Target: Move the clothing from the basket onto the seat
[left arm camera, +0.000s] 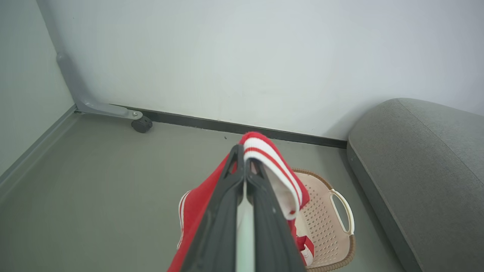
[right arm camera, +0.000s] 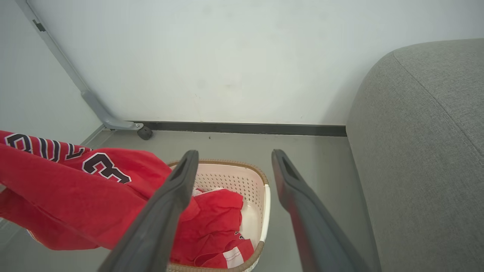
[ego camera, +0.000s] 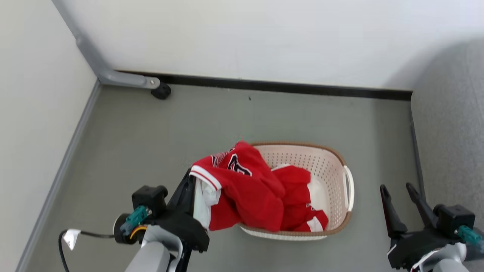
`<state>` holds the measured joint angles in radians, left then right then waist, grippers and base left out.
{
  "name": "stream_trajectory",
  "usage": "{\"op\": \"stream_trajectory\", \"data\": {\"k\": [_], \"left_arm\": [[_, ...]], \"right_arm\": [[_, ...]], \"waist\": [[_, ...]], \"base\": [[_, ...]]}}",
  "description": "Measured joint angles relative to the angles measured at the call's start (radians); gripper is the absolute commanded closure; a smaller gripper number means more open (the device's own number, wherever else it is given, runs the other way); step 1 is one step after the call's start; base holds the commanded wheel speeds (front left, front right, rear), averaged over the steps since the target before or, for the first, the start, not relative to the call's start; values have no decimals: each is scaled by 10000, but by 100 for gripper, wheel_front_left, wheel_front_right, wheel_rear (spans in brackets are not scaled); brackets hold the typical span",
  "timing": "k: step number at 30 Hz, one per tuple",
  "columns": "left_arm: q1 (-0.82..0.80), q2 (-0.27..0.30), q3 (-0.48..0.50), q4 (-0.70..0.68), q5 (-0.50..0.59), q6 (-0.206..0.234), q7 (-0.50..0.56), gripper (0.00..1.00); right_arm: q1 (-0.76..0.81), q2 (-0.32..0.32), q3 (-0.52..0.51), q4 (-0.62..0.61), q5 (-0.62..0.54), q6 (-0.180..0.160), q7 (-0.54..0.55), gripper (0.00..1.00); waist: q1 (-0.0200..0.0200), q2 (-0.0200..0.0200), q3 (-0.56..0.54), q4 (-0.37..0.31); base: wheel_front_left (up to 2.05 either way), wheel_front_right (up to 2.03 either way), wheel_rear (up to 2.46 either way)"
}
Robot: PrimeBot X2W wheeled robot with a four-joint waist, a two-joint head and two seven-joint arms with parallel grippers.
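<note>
My left gripper (ego camera: 188, 180) clamps the jersey (ego camera: 245, 185) over the basket (ego camera: 337, 155) rim. My right gripper (ego camera: 396, 187) hangs released beside the seat (ego camera: 450, 132).

The red jersey (ego camera: 245, 185) in the left end effector (left arm camera: 245, 158) is soft matt knit cloth with a ribbed white trim band. The laundry basket (ego camera: 302, 158) below that end effector is smooth cream plastic, perforated, with a brown woven-look rim. The right end effector (right arm camera: 234, 154) has fingers that look like dark matt plastic; to its right the sofa (right arm camera: 416, 151) is grey coarse-woven fabric, and the floor (ego camera: 151, 132) beneath both end effectors is a dull, finely speckled grey.
</note>
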<state>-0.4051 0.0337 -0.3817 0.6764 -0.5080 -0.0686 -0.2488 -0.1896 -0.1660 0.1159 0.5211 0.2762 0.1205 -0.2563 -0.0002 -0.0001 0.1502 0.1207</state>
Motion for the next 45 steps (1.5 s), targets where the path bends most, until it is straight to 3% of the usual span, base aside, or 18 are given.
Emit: {"op": "stream_trajectory", "data": {"k": [16,45], "left_arm": [[1794,566,520,-2048,107,437,-4,100],[2405,905,857,-3655,209,865,-6,100]], "right_arm": [[1144,196,23,-311,-44,27,0,0],[1359,167,376,-662,-136,27,2,0]], "waist": [[1,-1,-1952,178],[2,1,-2249,404]], "base": [[0,0,0],[0,0,0]]}}
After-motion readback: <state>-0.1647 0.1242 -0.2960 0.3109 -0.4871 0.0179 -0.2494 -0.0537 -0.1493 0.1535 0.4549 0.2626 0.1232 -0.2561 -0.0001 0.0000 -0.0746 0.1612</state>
